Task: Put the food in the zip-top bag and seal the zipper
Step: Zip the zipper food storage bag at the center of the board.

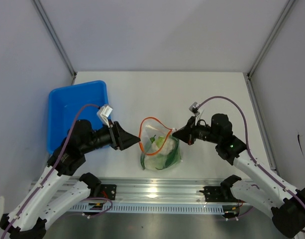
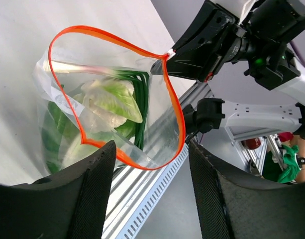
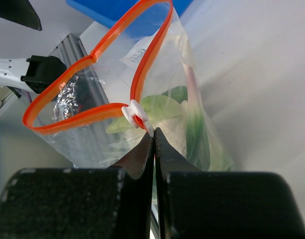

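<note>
Zip-top bag [image 1: 162, 152] stands on surface [image 1: 192, 94] near middle of near edge, mouth gaping, food [image 2: 112, 99] inside. Right claw [image 1: 176, 132] pinched tight on zipper [image 3: 97, 112] at slider end. Left claw [image 1: 136, 139] wide, gripping nothing, just beside bag's left rim.

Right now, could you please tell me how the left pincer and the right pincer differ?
The left pincer is open, holding nothing; the right pincer is shut. The right pincer pinches the zipper by its white slider; the left pincer only faces the zip-top bag. Both aim at the bag's mouth.
</note>
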Available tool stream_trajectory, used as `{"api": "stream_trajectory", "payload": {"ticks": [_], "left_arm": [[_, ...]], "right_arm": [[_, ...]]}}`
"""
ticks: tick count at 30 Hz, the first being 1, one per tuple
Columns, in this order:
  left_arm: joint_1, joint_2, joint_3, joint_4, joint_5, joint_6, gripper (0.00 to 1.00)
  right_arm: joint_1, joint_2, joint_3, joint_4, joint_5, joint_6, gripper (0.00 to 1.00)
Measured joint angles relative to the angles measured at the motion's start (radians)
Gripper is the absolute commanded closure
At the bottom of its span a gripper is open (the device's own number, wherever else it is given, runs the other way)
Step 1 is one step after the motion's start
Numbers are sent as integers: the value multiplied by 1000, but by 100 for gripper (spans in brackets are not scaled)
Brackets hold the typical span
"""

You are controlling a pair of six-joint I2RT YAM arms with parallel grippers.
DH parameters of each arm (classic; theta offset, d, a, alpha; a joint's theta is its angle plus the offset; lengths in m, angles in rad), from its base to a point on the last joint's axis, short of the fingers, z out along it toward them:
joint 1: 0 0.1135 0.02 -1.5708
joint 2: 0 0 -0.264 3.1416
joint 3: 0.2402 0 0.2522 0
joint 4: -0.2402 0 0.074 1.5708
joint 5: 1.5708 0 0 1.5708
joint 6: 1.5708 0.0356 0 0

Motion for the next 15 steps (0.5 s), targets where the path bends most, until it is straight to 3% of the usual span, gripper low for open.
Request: {"api": "stream_trajectory", "payload": {"ticks": [8, 15], "left_arm": [[-22, 75, 96, -34, 8, 114, 29], [-138, 158, 178, 86, 24, 294, 27]], "right_arm": [[26, 6, 0, 0, -8, -2, 100], [39, 16, 25, -32, -8, -3, 100]]}}
